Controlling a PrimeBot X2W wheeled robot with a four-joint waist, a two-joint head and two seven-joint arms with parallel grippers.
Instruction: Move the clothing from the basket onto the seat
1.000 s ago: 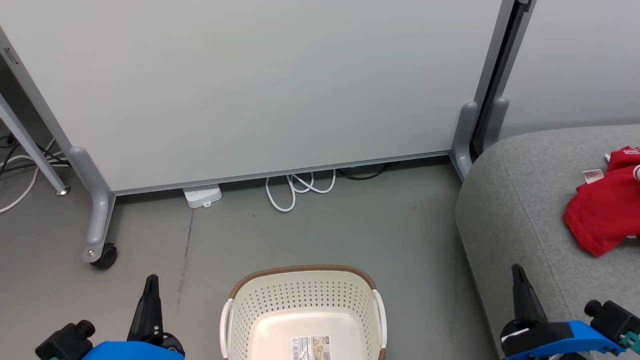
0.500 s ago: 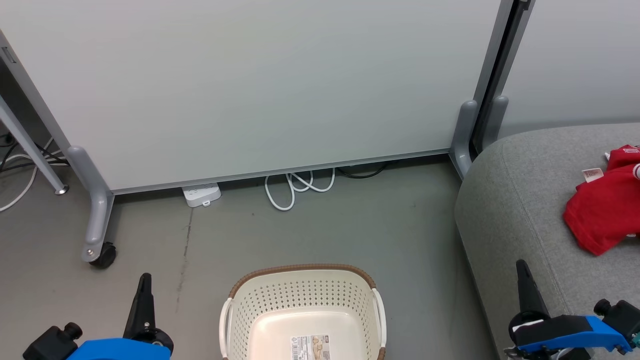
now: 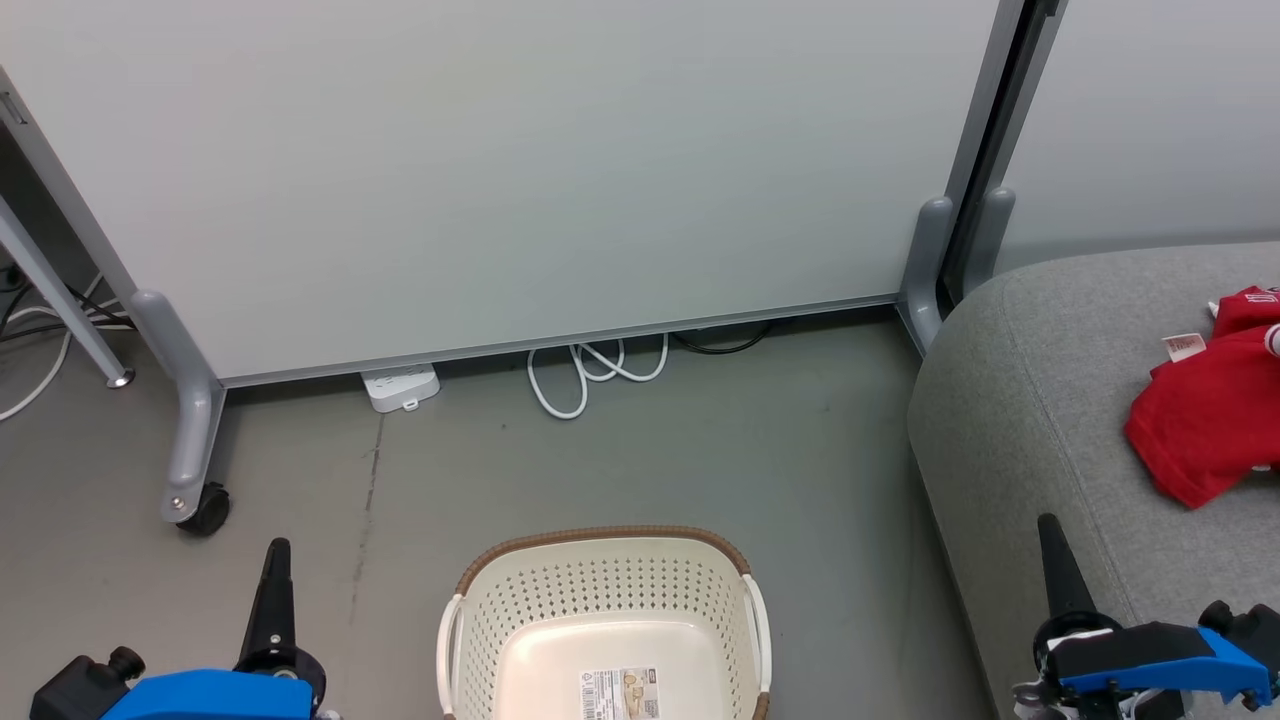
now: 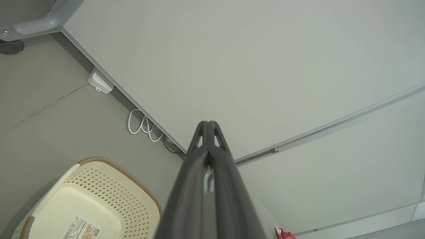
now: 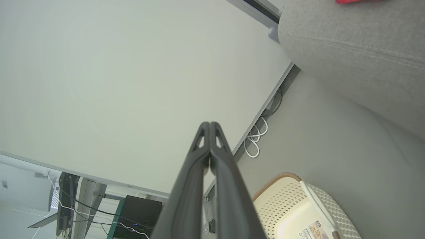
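A grey floor (image 3: 640,450) runs up to a pale partition panel (image 3: 500,170), and on it stands the basket (image 3: 600,590), its bare bottom showing a printed label (image 3: 620,692). The seat (image 3: 1010,400) rises to the right of the basket, and the clothing (image 3: 1200,430) lies on it in a red heap, farther right of the basket than the right hand (image 3: 1047,525) and well apart from its tip. Both hands are clenched and empty, fingers pressed together: the left hand (image 3: 277,548) is left of the basket over the floor, the right hand is right of it at the seat's rounded edge.
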